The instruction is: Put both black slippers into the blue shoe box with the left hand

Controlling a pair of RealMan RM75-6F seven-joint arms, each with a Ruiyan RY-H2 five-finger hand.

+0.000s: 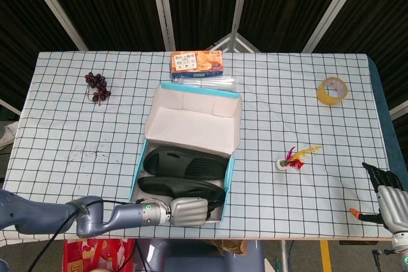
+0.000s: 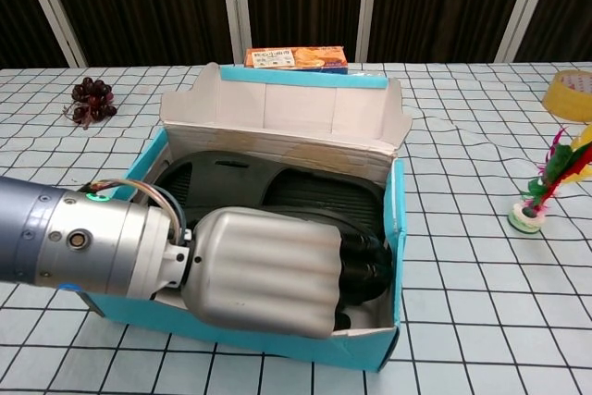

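The blue shoe box (image 1: 231,171) stands open near the table's front edge, its white lid flap (image 1: 191,119) raised at the back. Two black slippers lie inside side by side, the far one (image 1: 185,164) and the near one (image 1: 178,189). My left hand (image 1: 188,210) reaches in over the box's front wall, and its dark fingers (image 2: 365,265) curl around the near slipper's right end. In the chest view its silver back (image 2: 264,270) hides most of the near slipper; the far slipper (image 2: 324,196) shows behind it. My right hand (image 1: 387,199) rests open at the table's right front corner, holding nothing.
An orange snack box (image 1: 197,62) and a clear plastic bag (image 1: 204,81) lie just behind the shoe box. Dark grapes (image 1: 97,86) sit at the far left, a yellow tape roll (image 1: 332,90) at the far right, and a feathered shuttlecock (image 1: 294,158) right of the box.
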